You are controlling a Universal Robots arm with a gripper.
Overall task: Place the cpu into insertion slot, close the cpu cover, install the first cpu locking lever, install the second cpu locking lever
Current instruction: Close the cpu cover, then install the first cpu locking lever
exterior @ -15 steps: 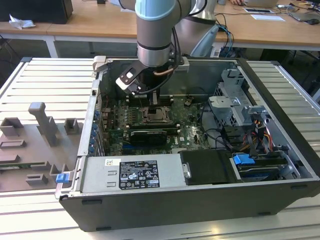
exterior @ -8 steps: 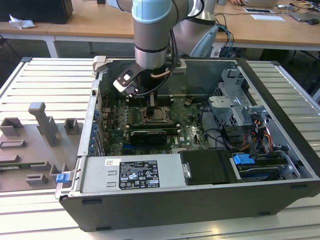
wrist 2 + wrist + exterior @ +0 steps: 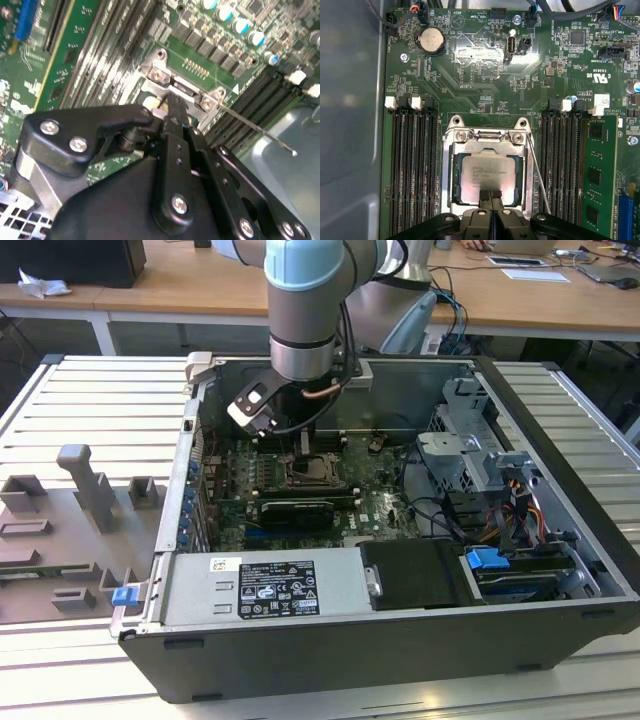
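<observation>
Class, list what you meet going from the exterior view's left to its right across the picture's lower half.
Grey moulded fixture blocks, small blue clip, silver white-labelled power supply box, flat black rectangular cover, blue plastic tab.

Both wrist views close above the insertion slot [image 3: 470, 135] [image 3: 172, 85]

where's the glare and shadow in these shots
First wrist view: a washed-out glare patch on the green circuit board beside the round battery, and the cpu face shines pale. Second wrist view: a soft sheen on the grey case wall. Exterior view: the board lies dim under the arm.
</observation>
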